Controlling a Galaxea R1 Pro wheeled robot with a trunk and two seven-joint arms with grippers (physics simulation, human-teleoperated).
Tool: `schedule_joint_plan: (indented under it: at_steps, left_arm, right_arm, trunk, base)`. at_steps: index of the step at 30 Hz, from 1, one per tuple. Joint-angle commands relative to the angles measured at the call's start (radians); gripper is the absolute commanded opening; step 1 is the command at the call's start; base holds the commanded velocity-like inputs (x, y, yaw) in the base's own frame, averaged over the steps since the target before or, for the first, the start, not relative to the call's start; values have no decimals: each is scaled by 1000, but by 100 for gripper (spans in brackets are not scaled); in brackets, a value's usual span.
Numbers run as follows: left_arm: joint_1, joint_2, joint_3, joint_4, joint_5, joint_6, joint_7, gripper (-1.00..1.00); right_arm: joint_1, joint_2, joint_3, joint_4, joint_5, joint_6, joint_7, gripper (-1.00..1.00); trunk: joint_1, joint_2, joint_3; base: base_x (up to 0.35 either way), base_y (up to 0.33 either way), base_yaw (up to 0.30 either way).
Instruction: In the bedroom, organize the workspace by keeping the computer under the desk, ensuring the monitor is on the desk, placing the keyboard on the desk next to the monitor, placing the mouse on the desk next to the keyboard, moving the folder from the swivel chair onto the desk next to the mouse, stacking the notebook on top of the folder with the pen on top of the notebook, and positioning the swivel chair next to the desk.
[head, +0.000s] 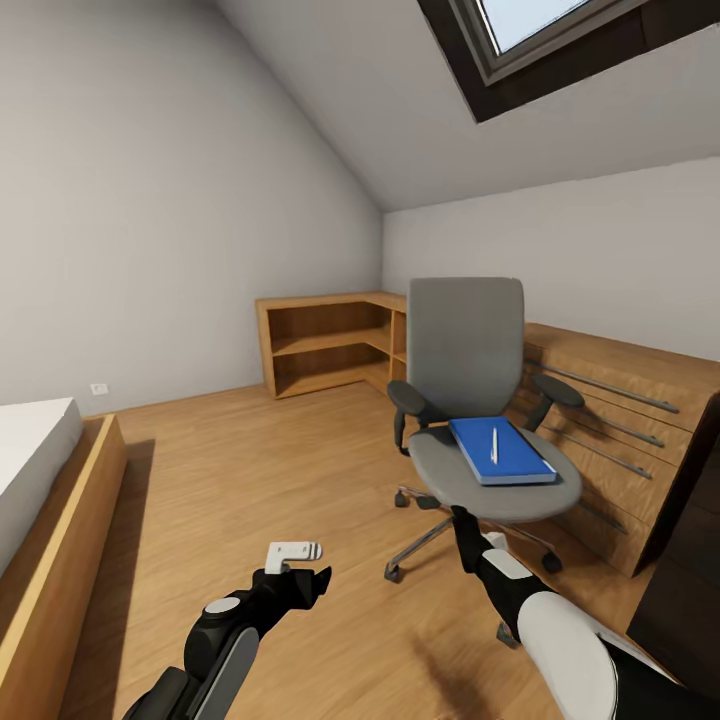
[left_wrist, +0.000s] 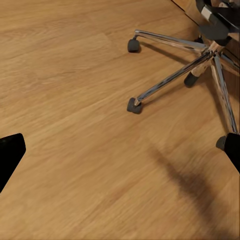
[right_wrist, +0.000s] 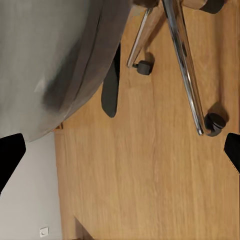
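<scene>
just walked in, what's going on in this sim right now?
The robot faces the swivel chair in the bedroom. The blue folder still lies on the seat with the pen on top. The right gripper reaches toward the seat's front edge; the left gripper hangs over bare wood floor. Both are open and hold nothing, so nothing is picked up yet.

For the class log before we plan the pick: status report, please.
Both grippers, left and right, open and empty. Bright-blue flat folder on grey padded swivel chair, thin white pen on top. Nothing blocking the seat.
</scene>
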Motion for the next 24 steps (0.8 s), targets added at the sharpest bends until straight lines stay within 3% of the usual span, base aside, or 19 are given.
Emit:
schedule_joint_plan:
  at_steps: [1,24]
  left_arm:
    - [-1,0,-1,-1,11,3,9,100]
    - [-1,0,-2,-1,10,3,9,100]
  right_arm:
    - [0,0,-1,0,-9,1,3,100]
    - [0,-1,-1,0,-6,-1,10,100]
  trunk:
    - [0,0,-2]
    - [0,0,-28]
  base:
    - [0,0,-145]
    - [0,0,-158]
